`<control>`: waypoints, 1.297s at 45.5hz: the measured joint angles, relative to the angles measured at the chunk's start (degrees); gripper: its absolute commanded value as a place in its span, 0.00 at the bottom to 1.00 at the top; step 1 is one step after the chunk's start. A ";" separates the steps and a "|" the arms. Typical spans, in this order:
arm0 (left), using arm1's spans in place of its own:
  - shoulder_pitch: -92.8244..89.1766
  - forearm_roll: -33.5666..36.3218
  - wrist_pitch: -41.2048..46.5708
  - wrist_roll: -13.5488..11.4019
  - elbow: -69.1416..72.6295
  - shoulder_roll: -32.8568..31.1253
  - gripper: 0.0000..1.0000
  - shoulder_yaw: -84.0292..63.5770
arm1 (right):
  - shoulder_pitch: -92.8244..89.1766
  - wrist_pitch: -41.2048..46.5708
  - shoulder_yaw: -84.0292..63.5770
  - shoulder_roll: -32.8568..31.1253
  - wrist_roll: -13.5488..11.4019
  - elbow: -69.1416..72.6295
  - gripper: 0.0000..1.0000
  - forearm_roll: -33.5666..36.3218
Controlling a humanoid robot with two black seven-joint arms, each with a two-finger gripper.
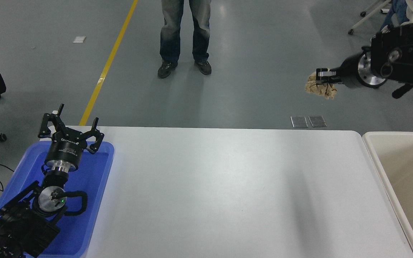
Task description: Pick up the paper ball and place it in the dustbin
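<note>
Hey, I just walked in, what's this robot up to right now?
The right gripper is shut on the paper ball and holds it high in the air, beyond the white table's far edge as the camera sees it. The cream dustbin sits at the table's right end, and the ball is not over it yet. The left gripper is parked, fingers open, above the blue tray. A person stands on the far side.

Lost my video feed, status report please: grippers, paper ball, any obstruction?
Right gripper shut on paper ball, held high. Left gripper open, parked over blue tray. Dustbin at table's right end. Nothing in the way.
</note>
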 measured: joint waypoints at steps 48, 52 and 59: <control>0.00 0.02 -0.03 0.00 0.01 0.00 1.00 0.00 | -24.72 -1.75 -6.12 -3.28 -0.03 -31.94 0.00 -1.25; 0.00 0.04 -0.04 0.00 0.00 0.00 1.00 0.00 | -30.35 -2.67 -5.47 -3.44 -0.02 -36.92 0.00 -1.04; 0.00 0.01 -0.04 0.00 0.00 0.00 1.00 0.00 | -38.91 -4.79 -3.22 -3.59 -0.02 -42.01 0.00 -0.66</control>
